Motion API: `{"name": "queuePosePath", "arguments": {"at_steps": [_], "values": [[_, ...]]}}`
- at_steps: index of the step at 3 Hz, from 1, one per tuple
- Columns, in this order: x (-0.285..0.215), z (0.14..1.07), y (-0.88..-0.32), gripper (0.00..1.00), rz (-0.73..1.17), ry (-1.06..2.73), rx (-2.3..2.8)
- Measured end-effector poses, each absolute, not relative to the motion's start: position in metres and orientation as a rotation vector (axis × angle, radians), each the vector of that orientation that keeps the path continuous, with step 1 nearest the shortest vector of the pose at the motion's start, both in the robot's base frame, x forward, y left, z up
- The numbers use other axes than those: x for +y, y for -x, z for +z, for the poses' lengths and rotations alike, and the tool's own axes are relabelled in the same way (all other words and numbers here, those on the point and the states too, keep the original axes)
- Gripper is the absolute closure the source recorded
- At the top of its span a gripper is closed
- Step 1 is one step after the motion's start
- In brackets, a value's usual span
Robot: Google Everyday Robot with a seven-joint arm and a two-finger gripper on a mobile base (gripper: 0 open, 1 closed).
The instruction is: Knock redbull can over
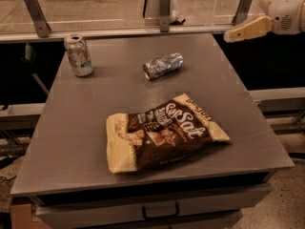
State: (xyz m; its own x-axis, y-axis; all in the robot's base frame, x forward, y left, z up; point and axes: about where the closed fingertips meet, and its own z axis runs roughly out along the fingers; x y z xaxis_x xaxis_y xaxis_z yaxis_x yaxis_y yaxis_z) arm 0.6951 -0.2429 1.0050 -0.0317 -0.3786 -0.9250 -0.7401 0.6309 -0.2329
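Nearest you, by the front edge of the worktop (81, 137), lies a brown-and-cream snack bag (164, 132), flat and out of the way. Beyond it, toward the far edge and about midway across, the redbull can (163, 66) already lies on its side: slim, blue and silver, its top pointing toward the far right corner, and it looks somewhat crumpled. A wider white-silver can (79, 55) stands upright near the far left corner. The hand (233, 34) hangs in the air past the far right corner, well apart from everything. It is fully open, and nothing shows in its hold.

The job looks done, so the risk is further contact. A can on its side rolls easily, and a nudge could send it off the worktop. A wide sweep could also topple the wrong can.
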Motion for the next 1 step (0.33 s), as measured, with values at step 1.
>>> {"name": "queuePosePath", "arguments": {"at_steps": [1], "values": [[-0.2483, 1.0083, -0.6973, 0.0, 0.357, 0.923, 1.642]]}}
